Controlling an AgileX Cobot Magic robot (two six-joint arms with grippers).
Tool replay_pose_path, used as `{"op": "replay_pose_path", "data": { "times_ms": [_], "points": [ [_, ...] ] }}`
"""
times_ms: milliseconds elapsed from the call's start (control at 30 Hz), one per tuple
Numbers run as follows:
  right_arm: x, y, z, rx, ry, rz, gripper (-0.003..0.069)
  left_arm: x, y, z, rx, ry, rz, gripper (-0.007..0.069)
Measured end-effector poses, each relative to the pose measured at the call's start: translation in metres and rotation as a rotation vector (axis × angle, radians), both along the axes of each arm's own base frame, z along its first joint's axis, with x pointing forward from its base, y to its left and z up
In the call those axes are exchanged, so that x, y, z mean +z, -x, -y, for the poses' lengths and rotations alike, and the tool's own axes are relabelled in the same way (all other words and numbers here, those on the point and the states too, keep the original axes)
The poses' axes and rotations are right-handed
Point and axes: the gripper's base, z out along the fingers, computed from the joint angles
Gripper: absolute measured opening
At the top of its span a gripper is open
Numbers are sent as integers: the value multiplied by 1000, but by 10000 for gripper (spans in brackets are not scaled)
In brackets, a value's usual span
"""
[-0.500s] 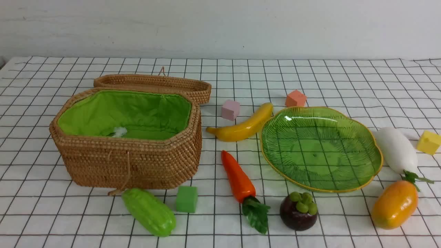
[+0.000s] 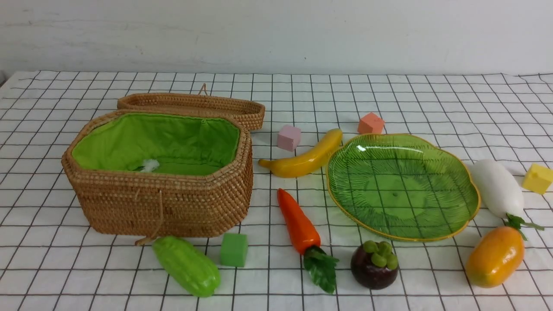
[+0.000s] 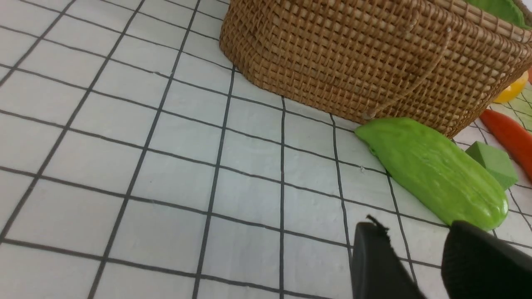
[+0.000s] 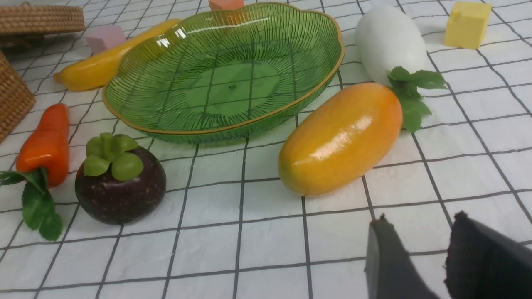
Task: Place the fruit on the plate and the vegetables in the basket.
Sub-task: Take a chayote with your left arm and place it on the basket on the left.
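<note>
We see the basket (image 2: 160, 207) in the left half of the front view. It is brown woven wicker, long with cut corners, and it has a bright green fabric lining (image 2: 164, 138). Its flat woven lid (image 2: 194, 103) lies open behind it. The plate (image 2: 402, 190) is right of centre. It is translucent green glass, leaf-shaped, with fine ribs and a wavy yellow-gold rim.

All the fruit and vegetable toys are glossy and lie on the surface (image 2: 65, 268), which is covered by a white cloth with black grid lines.
- The curved yellow banana (image 2: 306, 157) is just beside the plate's left rim.
- The round dark purple mangosteen (image 2: 374, 265), with its green cap, is below the plate.
- The oval orange-yellow mango (image 2: 494, 257) is at the lower right.
- The smooth white radish (image 2: 497, 188) is above the mango, and its green leaves are just beside the mango.
- The orange carrot (image 2: 299, 224) lies at the centre, between basket and plate, with its leaves towards the lower edge.
- The ridged light-green gourd (image 2: 186, 265) lies below the basket, near its wall.

Matte foam blocks are scattered around: a green cube (image 2: 234, 249) between gourd and carrot, a pink cube (image 2: 289, 138) and an orange cube (image 2: 370, 124) above the banana, and a yellow cube (image 2: 537, 178) at the right edge.

In the wrist views, the left tool (image 3: 413, 226) is near the end of the gourd, and the right tool (image 4: 419, 220) is near the mango. Both have their black fingers apart, with only cloth between them, and they grip nothing.
</note>
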Motion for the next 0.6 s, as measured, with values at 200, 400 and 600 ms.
{"op": "replay_pose_path", "data": {
  "times_ms": [200, 400, 600],
  "points": [
    [0, 0, 0, 0, 0, 0, 238, 2, -1, 0, 3, 3, 28, 238],
    [0, 0, 0, 0, 0, 0, 238, 20, -4, 1, 53, 299, 187, 238],
    [0, 0, 0, 0, 0, 0, 238, 42, -4, -5, 116, 668, 361, 213]
  ]
}}
